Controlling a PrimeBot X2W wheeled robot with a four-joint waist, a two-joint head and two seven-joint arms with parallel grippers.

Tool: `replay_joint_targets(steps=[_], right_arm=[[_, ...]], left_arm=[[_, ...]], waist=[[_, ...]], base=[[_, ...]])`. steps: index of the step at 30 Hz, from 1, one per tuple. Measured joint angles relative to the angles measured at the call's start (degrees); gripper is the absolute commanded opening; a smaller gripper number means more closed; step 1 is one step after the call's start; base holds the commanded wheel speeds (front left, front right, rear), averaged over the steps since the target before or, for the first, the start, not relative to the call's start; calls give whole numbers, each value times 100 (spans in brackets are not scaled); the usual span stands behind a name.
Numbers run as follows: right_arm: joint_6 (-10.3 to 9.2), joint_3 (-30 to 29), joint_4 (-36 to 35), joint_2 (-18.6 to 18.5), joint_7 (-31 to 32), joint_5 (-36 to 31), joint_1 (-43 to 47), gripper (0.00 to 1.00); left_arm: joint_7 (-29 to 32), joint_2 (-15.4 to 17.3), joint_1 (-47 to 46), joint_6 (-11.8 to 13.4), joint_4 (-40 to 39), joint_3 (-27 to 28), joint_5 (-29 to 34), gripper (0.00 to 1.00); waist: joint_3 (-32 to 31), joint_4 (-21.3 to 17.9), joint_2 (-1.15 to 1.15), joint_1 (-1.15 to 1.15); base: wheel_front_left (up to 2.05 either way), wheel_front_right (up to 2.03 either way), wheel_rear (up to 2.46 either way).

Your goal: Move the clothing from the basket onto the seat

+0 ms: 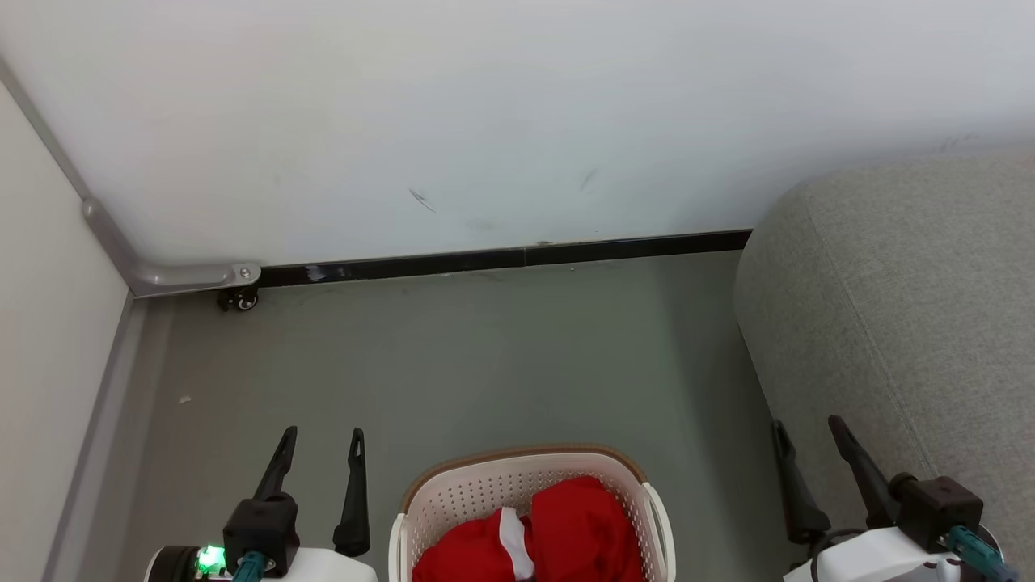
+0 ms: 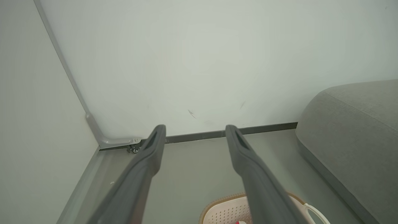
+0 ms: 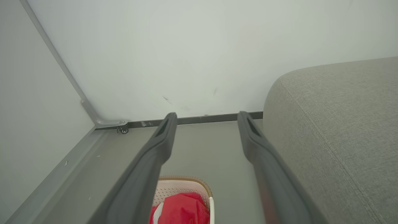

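Left end effector [image 1: 323, 434] and right end effector [image 1: 806, 423] sit at the bottom of the head view. Both have jaws spread wide with nothing in them, fingers pointing away from the robot. Basket [image 1: 453, 483] is on the floor [image 1: 501, 356] between them, its near edge cut off by the frame, and neither end effector touches it. Clothing [image 1: 570, 525] is inside the basket, red and bunched in a heap; its height against the rim is hard to judge from above. A white trim band [image 1: 511, 540] shows between two red lumps, so probably two pieces, but I can't tell where one ends. Handling call: soft, light, no fixed shape. It will drape and trail once lifted, and may drag the second piece along or snag on the rim. Not fragile, and doesn't look slippery. Best hold: come straight down on the top fold of the right lump and close on a thick bunch of fabric, not one thin layer. Keep the fingers off the perforated wall; the basket looks light and could come up with the cloth. Seat [image 1: 906, 307] is just right of the basket, grey and upholstered, its rounded edge beside the right end effector, so the right arm gets the short carry. Beyond that, the floor runs to a dark baseboard [image 1: 501, 260] and a pale wall [image 1: 485, 121].
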Motion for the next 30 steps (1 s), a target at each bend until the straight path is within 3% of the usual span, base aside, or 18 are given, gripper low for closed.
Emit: replay_joint_targets(steps=[8, 14, 30], right_arm=[[0, -47, -62, 0, -104, -1, -3, 100], [0, -189, -176, 2, -130, -32, -16, 100], [0, -432, -593, 5, -243, -203, -66, 100]], left_arm=[[-1, 36, -1, -37, 52, -33, 82, 100], [-4, 153, -107, -220, 215, -197, 222, 100], [-5, 24, -665, -547, 783, -659, 412, 100]], waist=[[89, -16, 0, 0], [222, -49, 0, 0], [750, -210, 0, -1]], base=[[0, 0, 0], [0, 0, 0], [0, 0, 0]])
